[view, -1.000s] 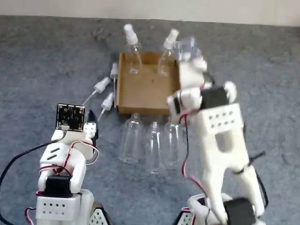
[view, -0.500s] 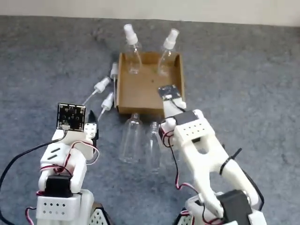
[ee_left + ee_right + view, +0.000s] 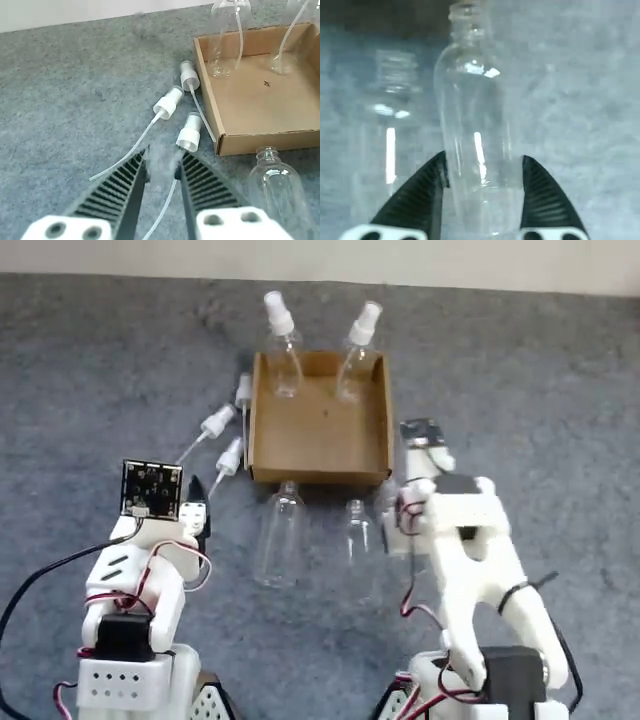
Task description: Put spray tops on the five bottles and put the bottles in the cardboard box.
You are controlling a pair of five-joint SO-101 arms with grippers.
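Right pincer (image 3: 482, 172): jaws pressed to both sides of an uncapped bottle (image 3: 475, 115), holding it just in front of the cardboard box (image 3: 318, 474), near its right corner. Two more bare bottles (image 3: 277, 535) lie beside it on the grey desk (image 3: 120, 360).

Left pincer (image 3: 161, 167): narrow gap, gripping nothing, well above the desk. A dip tube (image 3: 167, 200) runs beneath the gap.

Three loose spray tops (image 3: 189, 138) lie left of the box. Two capped bottles (image 3: 283, 350) stand inside it at the far wall.
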